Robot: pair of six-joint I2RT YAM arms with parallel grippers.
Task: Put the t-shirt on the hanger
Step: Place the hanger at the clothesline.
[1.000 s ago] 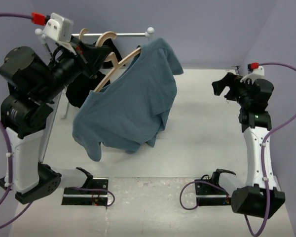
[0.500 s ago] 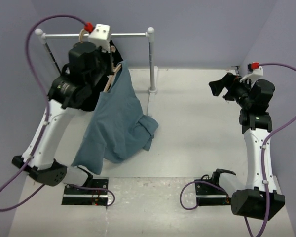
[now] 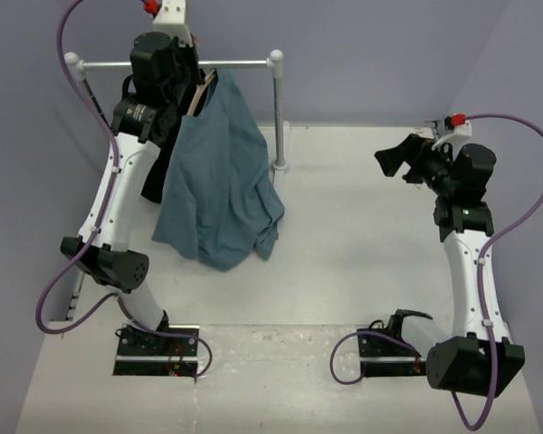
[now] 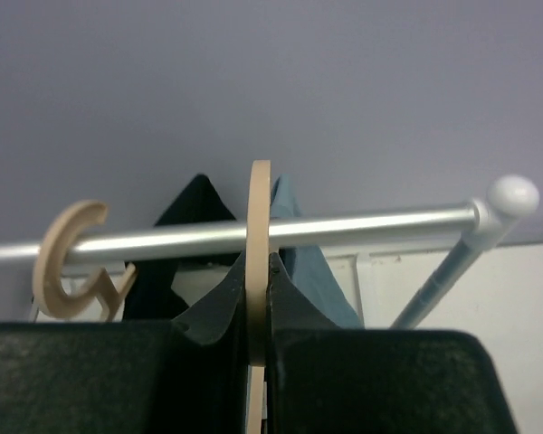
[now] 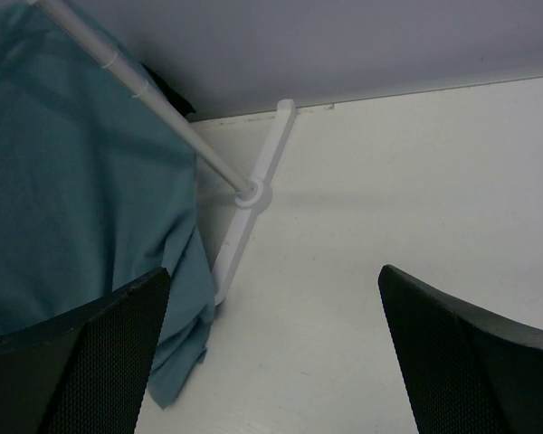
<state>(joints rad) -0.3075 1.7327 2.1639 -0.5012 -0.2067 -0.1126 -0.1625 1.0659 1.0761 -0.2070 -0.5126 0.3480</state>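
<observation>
The slate-blue t-shirt (image 3: 219, 172) hangs on the pale wooden hanger (image 3: 199, 92) at the rail and drapes down to the table. My left gripper (image 3: 192, 83) is raised to the rail and shut on the hanger's hook. In the left wrist view the hook (image 4: 260, 208) stands edge-on between my fingers, crossing the rail (image 4: 371, 223); my left gripper (image 4: 260, 267) clamps it, and a strip of t-shirt (image 4: 294, 201) shows behind. I cannot tell whether the hook rests on the rail. My right gripper (image 3: 403, 163) is open and empty, far right. The right wrist view shows the t-shirt (image 5: 72, 181) and my open right gripper (image 5: 271, 353).
A twin hanger's hook (image 4: 68, 262) sits on the rail to the left, with a black garment (image 4: 195, 203) under it. The rail's right post (image 3: 276, 108) and white foot (image 5: 253, 194) stand just right of the t-shirt. The purple back wall is close behind.
My left arm has moved the hanger and t-shirt down and back to the rail; the shirt now hangs straighter and narrower. My right gripper has shifted slightly left.
</observation>
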